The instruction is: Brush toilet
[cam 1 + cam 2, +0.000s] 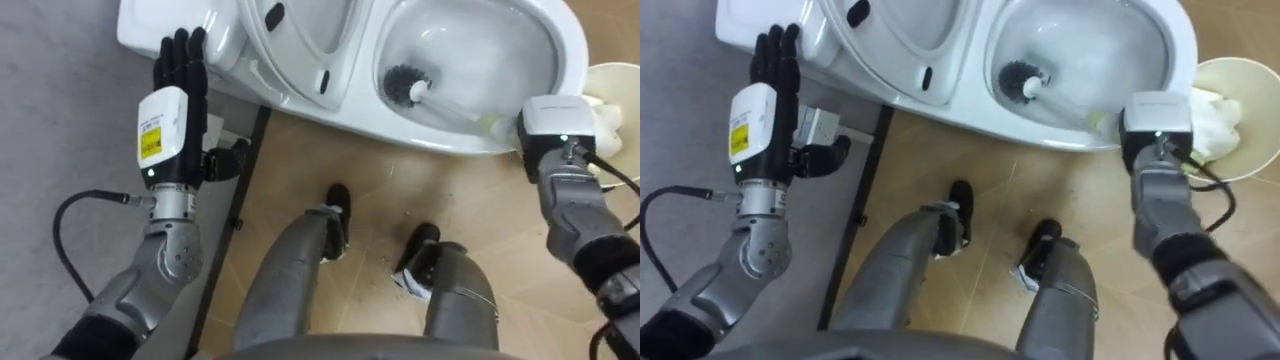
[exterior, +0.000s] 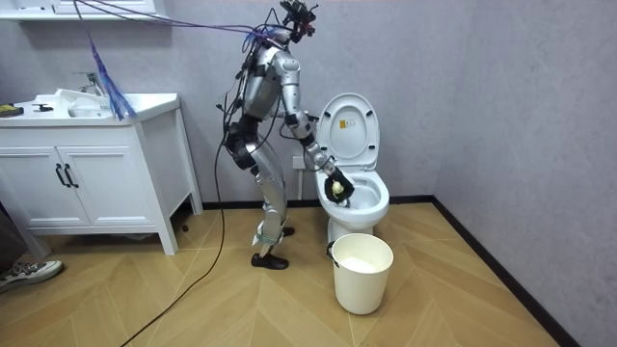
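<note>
Robot stands on the wood floor (image 2: pixel 193 308) right at the toilet (image 1: pixel 455 137), on the room view's left of it. It is bent forward, with the right arm reaching down to the bowl.

Brush (image 1: pixel 418 90) is inside the bowl. The dark bristle head sits low against the inner wall on the side nearer the raised lid (image 2: pixel 349 123). The white handle slants up across the bowl to the rim, ending at the right hand (image 1: pixel 555 118).

The right hand sits at the bowl's rim with its back to the head camera. Whether it grips the handle I cannot tell, because the contact is hidden under the hand.

The left hand (image 1: pixel 178 80) is open, fingers straight and together, thumb out to the side. It is held up by the corner of the tank (image 1: pixel 140 30) and holds nothing. Touching or just above the tank: can't say.

The seat and lid are both up, leaning back on the tank.

A pale bucket (image 1: pixel 620 80) stands on the floor just beside the bowl, past the right hand. In the room view it is in front of the toilet. There is something white and crumpled in it.

A white cabinet (image 2: pixel 87 188) with a worktop (image 2: pixel 145 99) stands against the wall, well apart from the toilet, on the room view's left.

A person's shoe (image 2: pixel 29 273) shows at the room view's lower left edge, away from the work.
</note>
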`<state>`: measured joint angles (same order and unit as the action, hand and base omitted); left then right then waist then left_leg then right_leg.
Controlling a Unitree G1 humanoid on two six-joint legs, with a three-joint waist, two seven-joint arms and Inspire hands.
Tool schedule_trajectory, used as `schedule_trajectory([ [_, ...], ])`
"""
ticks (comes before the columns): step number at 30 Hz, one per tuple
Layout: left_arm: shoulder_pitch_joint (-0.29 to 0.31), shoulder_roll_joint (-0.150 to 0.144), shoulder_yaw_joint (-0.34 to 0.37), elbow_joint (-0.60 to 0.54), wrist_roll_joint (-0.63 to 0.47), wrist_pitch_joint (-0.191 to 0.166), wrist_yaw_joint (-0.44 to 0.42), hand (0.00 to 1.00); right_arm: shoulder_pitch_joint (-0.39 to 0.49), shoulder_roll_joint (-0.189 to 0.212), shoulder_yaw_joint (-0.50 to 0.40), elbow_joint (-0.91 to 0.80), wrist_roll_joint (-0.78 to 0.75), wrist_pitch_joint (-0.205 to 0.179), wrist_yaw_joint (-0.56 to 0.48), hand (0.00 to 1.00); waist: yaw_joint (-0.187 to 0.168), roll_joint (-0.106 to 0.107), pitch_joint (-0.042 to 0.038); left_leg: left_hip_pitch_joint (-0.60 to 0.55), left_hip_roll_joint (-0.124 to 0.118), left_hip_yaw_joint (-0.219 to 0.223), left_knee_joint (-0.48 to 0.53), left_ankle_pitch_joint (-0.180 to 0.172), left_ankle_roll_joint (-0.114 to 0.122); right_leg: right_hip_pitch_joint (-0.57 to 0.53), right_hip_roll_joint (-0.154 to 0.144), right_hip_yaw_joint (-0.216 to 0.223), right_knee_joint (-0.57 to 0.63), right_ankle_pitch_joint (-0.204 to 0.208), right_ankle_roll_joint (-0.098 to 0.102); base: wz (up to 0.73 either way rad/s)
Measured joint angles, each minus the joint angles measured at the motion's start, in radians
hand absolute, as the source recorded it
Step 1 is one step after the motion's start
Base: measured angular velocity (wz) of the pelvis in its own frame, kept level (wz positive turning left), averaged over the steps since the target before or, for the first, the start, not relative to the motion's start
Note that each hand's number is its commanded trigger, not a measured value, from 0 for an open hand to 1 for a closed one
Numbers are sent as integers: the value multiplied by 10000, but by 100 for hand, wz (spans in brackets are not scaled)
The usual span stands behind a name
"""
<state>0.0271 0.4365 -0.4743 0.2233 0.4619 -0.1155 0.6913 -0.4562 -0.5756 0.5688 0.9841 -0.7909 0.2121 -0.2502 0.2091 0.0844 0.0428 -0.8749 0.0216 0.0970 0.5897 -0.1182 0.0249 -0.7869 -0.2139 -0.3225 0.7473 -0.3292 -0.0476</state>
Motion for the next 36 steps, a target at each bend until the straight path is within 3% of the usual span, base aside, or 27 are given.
schedule_trajectory([
  [1,-20,102,5,-238,6,-1,-54,0,-410,-148,-24,617,368,-260,-98,100,3,-111,66,-149,-45,32,11,41,36,-215,-163,5,216,-81,2,33],
  [4,15,153,11,-775,122,13,-146,0,-863,-729,-130,1576,464,-575,-535,100,115,-280,150,-544,-288,110,278,56,87,-759,-501,215,804,-287,90,20],
  [7,81,147,51,-1076,122,54,-199,0,-938,-1133,-473,2125,455,-856,-789,100,84,-387,165,-733,-382,110,418,56,89,-925,-649,213,973,-363,130,8],
  [12,34,106,216,-1037,87,55,-685,0,-487,-1132,-491,2258,511,-891,-1062,100,58,-544,148,-463,-333,101,432,56,90,-534,-591,82,820,-355,131,0],
  [14,33,69,235,-911,85,63,-923,0,-186,-1041,-482,2284,528,-852,-1073,100,138,-522,135,-193,-282,94,309,55,92,-216,-435,67,553,-302,182,-6],
  [15,56,50,239,-841,34,95,-1052,0,159,-869,-479,2296,543,-750,-1086,100,160,-437,82,20,-184,105,172,48,101,70,-362,-74,312,-228,159,-7],
  [18,276,-17,221,-429,-345,226,-1370,0,1071,-505,-463,2011,653,-680,-1085,100,200,-439,69,666,-167,88,-261,44,146,731,-96,-94,-170,-144,238,0],
  [22,537,-491,517,712,-646,158,-1684,0,2089,-46,-753,1836,871,-688,-1172,100,212,-221,-65,1437,-125,99,-738,54,117,1582,92,-254,-844,42,247,-5],
  [24,570,-529,741,1331,-1024,299,-2169,0,2399,33,-814,1774,883,-709,-1183,100,172,-151,-113,1798,-150,99,-945,60,104,1941,66,-359,-1037,49,250,3],
  [26,678,-531,807,2113,-1486,684,-2563,0,2605,109,-875,1772,877,-731,-1190,100,94,-125,-137,2114,-178,73,-1131,57,87,2279,53,-423,-1251,38,273,7],
  [27,816,-534,1053,2309,-1666,880,-2777,0,2817,191,-1058,1773,875,-783,-1220,100,14,-135,-139,2237,-182,46,-1164,47,71,2497,69,-498,-1381,20,304,19],
  [33,1716,-563,2748,2884,-1866,938,-3331,0,3993,719,-2244,1798,860,-873,-1089,100,-145,-445,-154,3250,-228,67,-1394,42,71,3766,145,-619,-2098,-40,474,14],
  [36,2185,-603,3171,2881,-1844,932,-3485,0,4679,1061,-2814,1728,818,-902,-902,100,-248,-646,-272,3989,-245,78,-1584,26,57,4685,216,-654,-2643,20,584,0],
])
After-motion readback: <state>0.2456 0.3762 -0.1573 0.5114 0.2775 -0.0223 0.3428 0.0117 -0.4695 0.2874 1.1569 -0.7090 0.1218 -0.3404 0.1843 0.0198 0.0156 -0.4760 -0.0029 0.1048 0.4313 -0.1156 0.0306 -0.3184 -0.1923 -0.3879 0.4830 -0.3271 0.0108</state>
